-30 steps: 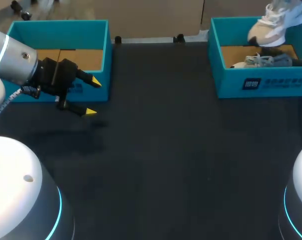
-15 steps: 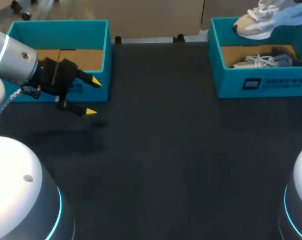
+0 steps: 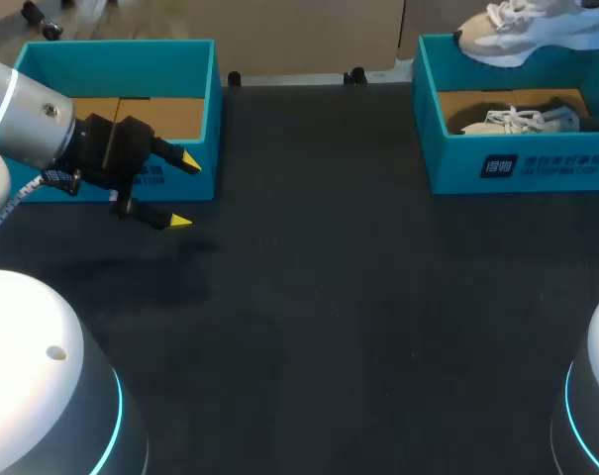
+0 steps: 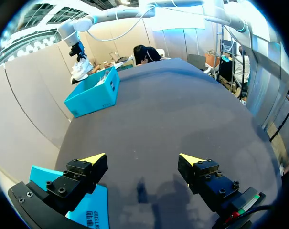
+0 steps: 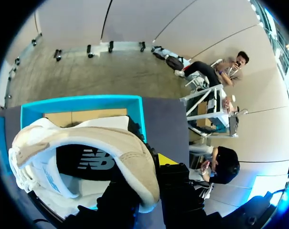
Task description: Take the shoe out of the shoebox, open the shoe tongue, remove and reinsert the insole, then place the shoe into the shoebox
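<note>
A beige and white shoe (image 3: 517, 30) hangs above the back rim of the right teal shoebox (image 3: 522, 168). My right gripper (image 5: 151, 171) is shut on the shoe's (image 5: 87, 148) heel end, and only one yellow tip shows beside the sole. In that view the shoebox (image 5: 82, 101) lies under the shoe. A second shoe (image 3: 512, 121) lies inside this box. My left gripper (image 3: 177, 191) hovers open and empty in front of the left teal box (image 3: 116, 59). In the left wrist view the gripper (image 4: 142, 160) stands open over dark table, with the shoe (image 4: 80, 70) and shoebox (image 4: 94, 93) far ahead.
The left teal box (image 4: 84, 212) shows a bare cardboard floor and sits close beside my left fingers. The dark table (image 3: 339, 297) stretches between the two boxes. Both arm bases fill the near corners.
The right arm has carried the shoe slightly leftward over the right box. The left arm has stayed still.
</note>
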`<state>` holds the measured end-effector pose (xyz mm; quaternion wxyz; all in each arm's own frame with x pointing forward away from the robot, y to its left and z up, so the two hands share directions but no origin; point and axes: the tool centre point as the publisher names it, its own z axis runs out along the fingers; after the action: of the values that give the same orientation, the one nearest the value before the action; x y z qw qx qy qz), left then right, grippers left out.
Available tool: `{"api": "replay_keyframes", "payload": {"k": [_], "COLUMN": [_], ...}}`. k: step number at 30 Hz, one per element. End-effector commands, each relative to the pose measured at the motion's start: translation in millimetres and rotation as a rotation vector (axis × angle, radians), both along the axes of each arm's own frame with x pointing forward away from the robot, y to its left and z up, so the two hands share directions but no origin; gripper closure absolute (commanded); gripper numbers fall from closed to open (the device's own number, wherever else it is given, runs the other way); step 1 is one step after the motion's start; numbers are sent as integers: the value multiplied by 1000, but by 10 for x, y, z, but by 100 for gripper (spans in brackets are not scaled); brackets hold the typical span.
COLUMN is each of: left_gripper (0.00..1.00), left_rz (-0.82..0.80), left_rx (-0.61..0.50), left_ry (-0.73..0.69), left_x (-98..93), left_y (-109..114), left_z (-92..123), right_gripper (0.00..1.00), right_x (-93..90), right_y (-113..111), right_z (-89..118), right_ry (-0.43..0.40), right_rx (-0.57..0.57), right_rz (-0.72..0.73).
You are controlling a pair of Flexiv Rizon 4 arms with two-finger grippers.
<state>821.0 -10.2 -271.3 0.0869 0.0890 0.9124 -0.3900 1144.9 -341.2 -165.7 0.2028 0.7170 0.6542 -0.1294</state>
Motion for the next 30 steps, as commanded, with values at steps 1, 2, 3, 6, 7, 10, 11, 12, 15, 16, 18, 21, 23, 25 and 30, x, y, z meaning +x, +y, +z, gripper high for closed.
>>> {"api": "replay_keyframes", "payload": {"k": [1, 2, 3, 6, 7, 10, 11, 12, 15, 16, 18, 21, 23, 25, 30], "left_gripper": [0, 0, 0, 0, 0, 0, 0, 0, 0, 0, 0, 0, 0, 0, 0], "left_rz": [1, 1, 1, 1, 1, 1, 1, 1, 1, 1, 1, 1, 1, 1, 1], "left_rx": [3, 3, 3, 3, 3, 3, 3, 3, 3, 3, 3, 3, 3, 3, 3], "left_ry": [0, 0, 0, 0, 0, 0, 0, 0, 0, 0, 0, 0, 0, 0, 0], "left_x": [-11, -11, -11, -11, -11, -11, -11, -11, -11, -11, -11, -11, -11, -11, -11], "left_y": [2, 2, 2, 2, 2, 2, 2, 2, 2, 2, 2, 2, 2, 2, 2], "left_z": [7, 7, 7, 7, 7, 7, 7, 7, 7, 7, 7, 7, 7, 7, 7], "right_gripper": [100, 100, 100, 100, 100, 100, 100, 100, 100, 100, 100, 100, 100, 100, 100], "right_x": [-1, -1, -1, 5, 8, 9, 8, 11, 16, 16, 15, 5, -1, -14, -41], "right_y": [-3, -3, -3, 5, 12, 20, 23, 26, 52, 74, 88, 138, 162, 176, 183], "right_z": [20, 20, 20, 12, -7, -33, -39, -50, -76, -95, -122, -185, -222, -284, -389], "right_ry": [0, 0, 0, -2, -1, -12, -19, -26, -36, -36, -36, -39, -38, -36, -39], "right_rx": [2, 2, 2, -7, -11, 7, 13, 20, 25, 25, 23, 31, 32, 32, 51], "right_rz": [-1, -1, -1, -2, 1, -17, -27, -38, -49, -49, -49, -56, -55, -57, -74]}}
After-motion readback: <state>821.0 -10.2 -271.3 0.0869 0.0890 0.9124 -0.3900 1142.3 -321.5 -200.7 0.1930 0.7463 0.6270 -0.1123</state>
